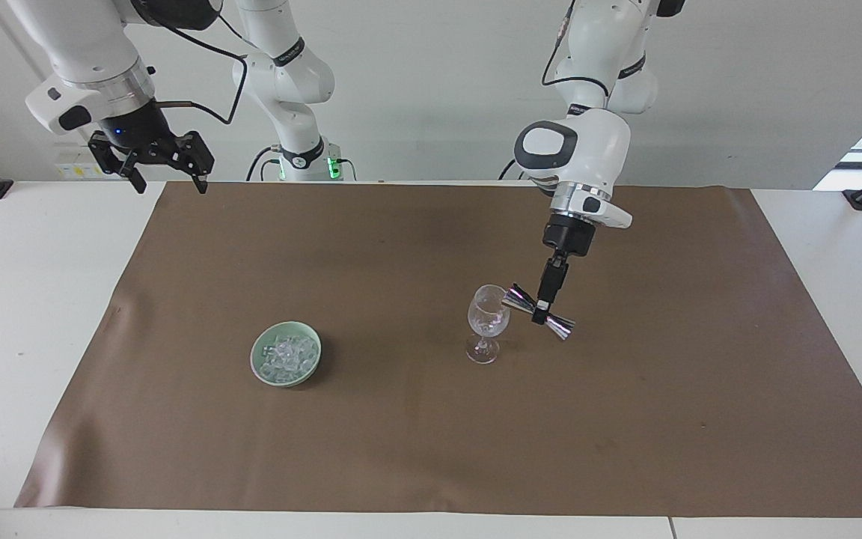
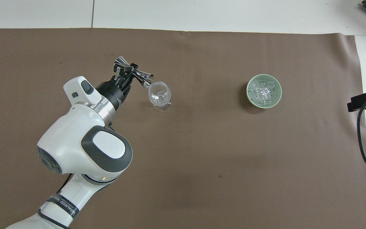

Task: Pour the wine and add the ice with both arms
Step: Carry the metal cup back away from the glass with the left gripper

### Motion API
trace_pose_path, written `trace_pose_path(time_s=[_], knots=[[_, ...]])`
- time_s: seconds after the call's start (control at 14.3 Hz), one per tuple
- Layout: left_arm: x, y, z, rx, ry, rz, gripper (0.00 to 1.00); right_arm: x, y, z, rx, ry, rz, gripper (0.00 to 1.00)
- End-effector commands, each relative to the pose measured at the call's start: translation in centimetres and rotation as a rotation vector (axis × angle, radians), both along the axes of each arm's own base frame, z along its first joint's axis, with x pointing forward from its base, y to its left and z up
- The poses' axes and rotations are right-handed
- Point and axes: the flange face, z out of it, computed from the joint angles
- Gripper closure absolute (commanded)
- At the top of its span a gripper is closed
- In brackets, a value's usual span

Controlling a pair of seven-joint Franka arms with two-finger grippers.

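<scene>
Jigger (image 1: 539, 311) of shiny metal, double-ended, is clamped at its waist by the left gripper (image 1: 543, 305) in the facing view. It hangs in the air, tilted, with one mouth just beside the rim of the wine glass (image 1: 488, 323) and the other end lower, pointing toward the left arm's end of the table. The wine glass stands upright on the brown mat (image 1: 431, 419). The ice (image 1: 288, 355) is heaped in a pale green bowl (image 1: 259, 358) on the mat, well apart from the left gripper and toward the right arm's end of the table. The right gripper (image 1: 165, 180) hangs high over the mat's edge nearest the robots at its own end, fingers spread apart and holding nothing; that arm waits. It is well apart from the ice too.

Seen from overhead, the left gripper (image 2: 126, 70) comes in from the bottom, its fingers pinched on the jigger's (image 2: 141, 78) narrow middle. The jigger's nearer mouth meets the rim of the wine glass (image 2: 159, 95), while its other end sticks out away from the glass. The ice (image 2: 263, 92) shows as clear chunks filling the green bowl (image 2: 249, 95), well apart from the glass and the left gripper, toward the right arm's end. Only a dark part of the right gripper (image 2: 365, 100) shows at the edge of this view, near the bowl's end of the mat.
</scene>
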Motion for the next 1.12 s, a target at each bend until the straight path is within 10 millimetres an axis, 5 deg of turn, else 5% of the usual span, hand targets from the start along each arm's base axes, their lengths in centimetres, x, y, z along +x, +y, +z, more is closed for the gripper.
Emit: trace_pose_path(time_s=[0.0, 0.42, 1.05], knots=[[-0.4, 1.1, 1.9, -0.116, 0.039, 0.043, 1.0, -0.5, 0.3, 0.0, 0.014, -0.004, -0.011, 0.0], [0.2, 4.6, 4.3, -0.304, 0.129, 0.122, 1.0, -0.5, 0.2, 0.0, 0.014, -0.004, -0.013, 0.0], [1.8, 9.6, 4.8, -0.661, 0.415, 0.276, 1.0, -0.5, 0.3, 0.0, 0.014, -0.004, -0.011, 0.0]])
